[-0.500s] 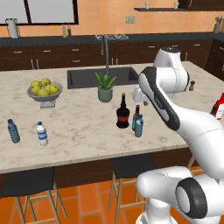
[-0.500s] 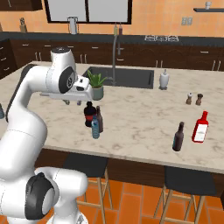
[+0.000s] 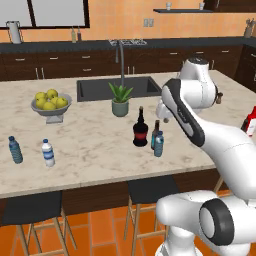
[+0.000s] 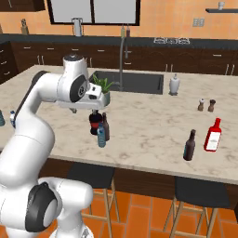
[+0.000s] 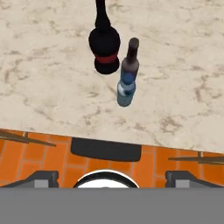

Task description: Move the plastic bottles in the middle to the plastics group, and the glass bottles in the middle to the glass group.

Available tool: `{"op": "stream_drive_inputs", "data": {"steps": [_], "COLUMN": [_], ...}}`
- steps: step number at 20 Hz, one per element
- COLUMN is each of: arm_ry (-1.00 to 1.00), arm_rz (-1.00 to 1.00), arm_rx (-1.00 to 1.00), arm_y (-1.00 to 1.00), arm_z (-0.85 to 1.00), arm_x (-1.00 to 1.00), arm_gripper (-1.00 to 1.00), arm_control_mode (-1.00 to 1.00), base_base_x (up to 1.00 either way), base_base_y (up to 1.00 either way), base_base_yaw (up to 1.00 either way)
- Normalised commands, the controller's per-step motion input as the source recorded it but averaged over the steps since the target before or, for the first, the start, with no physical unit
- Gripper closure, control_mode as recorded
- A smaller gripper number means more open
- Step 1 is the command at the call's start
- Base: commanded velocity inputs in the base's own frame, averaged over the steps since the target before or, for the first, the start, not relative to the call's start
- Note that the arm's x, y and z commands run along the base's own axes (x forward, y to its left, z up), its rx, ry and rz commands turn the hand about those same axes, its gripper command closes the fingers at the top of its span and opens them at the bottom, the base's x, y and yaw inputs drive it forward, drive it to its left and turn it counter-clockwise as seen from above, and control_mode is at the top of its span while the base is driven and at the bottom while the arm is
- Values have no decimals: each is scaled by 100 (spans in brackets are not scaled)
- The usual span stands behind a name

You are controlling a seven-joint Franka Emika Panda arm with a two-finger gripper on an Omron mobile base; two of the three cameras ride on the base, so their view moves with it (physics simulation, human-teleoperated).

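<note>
Three bottles stand bunched at mid-frame on the marble counter [image 3: 95, 145]: the round black bottle [image 3: 140, 131] with a red label, a slim dark bottle [image 3: 155, 134] just right of it, and the small grey-blue water bottle [image 3: 159, 144] in front of the slim one, close enough that touching cannot be told. In the hand view they sit in the upper middle, seen from above, the black bottle [image 5: 104, 43] left of the slim dark bottle [image 5: 130, 59] and the water bottle [image 5: 126, 92] below it. The gripper [image 4: 83, 109] hangs above the cluster, left of centre in the right base view; its fingers are spread. At the left edge of the left base view stand a blue bottle [image 3: 15, 150] and a clear white-labelled bottle [image 3: 48, 153]. At the right of the right base view a red bottle [image 4: 213, 135] stands beside another dark bottle [image 4: 189, 145].
</note>
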Motion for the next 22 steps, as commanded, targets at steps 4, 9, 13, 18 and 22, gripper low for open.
{"op": "stream_drive_inputs", "data": {"steps": [4, 9, 13, 18, 22], "arm_ry": [1, 5, 0, 0, 0], "arm_rz": [1, 0, 1, 0, 0], "arm_rx": [0, 0, 0, 0, 0], "arm_y": [-10, 0, -3, -2, -4], "arm_z": [-85, -67, -15, -23, -45], "arm_x": [28, 95, 67, 62, 35], "arm_gripper": [-100, -100, -100, -100, -100], "arm_control_mode": [-100, -100, -100, -100, -100], "base_base_x": [0, 0, 0, 0, 0], "base_base_y": [0, 0, 0, 0, 0], "base_base_yaw": [0, 0, 0, 0, 0]}}
